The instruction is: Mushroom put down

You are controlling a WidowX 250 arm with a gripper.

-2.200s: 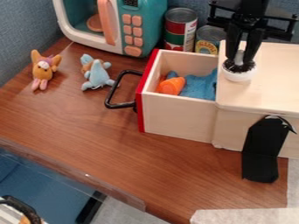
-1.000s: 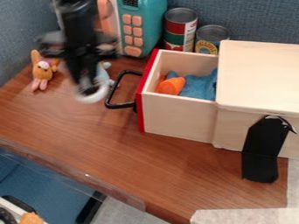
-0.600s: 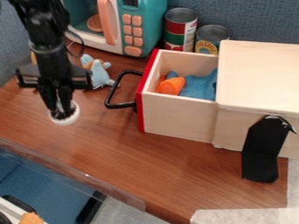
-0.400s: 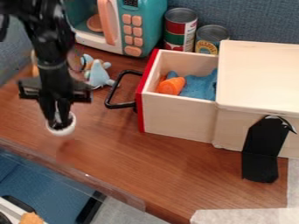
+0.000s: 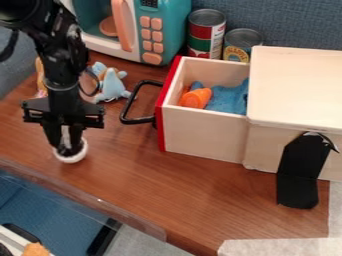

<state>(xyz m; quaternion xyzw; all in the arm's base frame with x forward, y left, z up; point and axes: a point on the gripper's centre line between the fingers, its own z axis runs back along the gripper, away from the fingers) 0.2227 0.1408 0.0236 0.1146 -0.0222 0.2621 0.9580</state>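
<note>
My gripper (image 5: pixel 67 146) hangs over the left part of the wooden table (image 5: pixel 167 200), left of the drawer's black handle. Its fingers are closed around the pale stem of the toy mushroom (image 5: pixel 71 156), whose white-rimmed cap faces down. The mushroom is low, close to the tabletop near the front left edge; whether it touches the wood I cannot tell.
An open drawer (image 5: pixel 204 132) with a red front holds an orange toy (image 5: pixel 196 98) and blue cloth (image 5: pixel 228 97). Behind are a blue plush toy (image 5: pixel 112 87), a teal toy microwave (image 5: pixel 162 30) and two cans (image 5: pixel 206 34). A black bracket (image 5: pixel 300 172) stands front right.
The gripper, with the mushroom in it, has moved from above the wooden box's top leftward past the drawer, then down toward the table at the left.
</note>
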